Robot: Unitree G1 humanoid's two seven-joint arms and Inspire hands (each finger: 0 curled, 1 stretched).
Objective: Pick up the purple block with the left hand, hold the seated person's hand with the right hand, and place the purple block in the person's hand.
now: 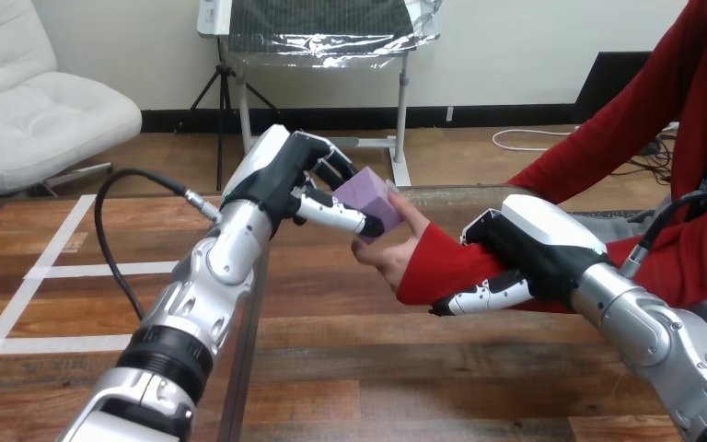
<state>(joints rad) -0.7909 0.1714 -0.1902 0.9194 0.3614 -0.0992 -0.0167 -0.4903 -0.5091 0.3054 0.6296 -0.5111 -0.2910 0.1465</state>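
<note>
One purple block [369,197], left hand [279,178] — gripping

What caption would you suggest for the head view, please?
The left hand holds the purple block at the person's hand; the right hand clasps the person's forearm.

free: bare table [359,368] near centre | blocked: person's forearm [442,267] (red sleeve) across the right

The left hand [299,180] gripped the purple block [370,201] between fingers and thumb above the wooden table [350,368]. The block touched the person's hand [388,256], which was open just below it. The right hand [525,249] rested on the person's red-sleeved forearm [437,267].
</note>
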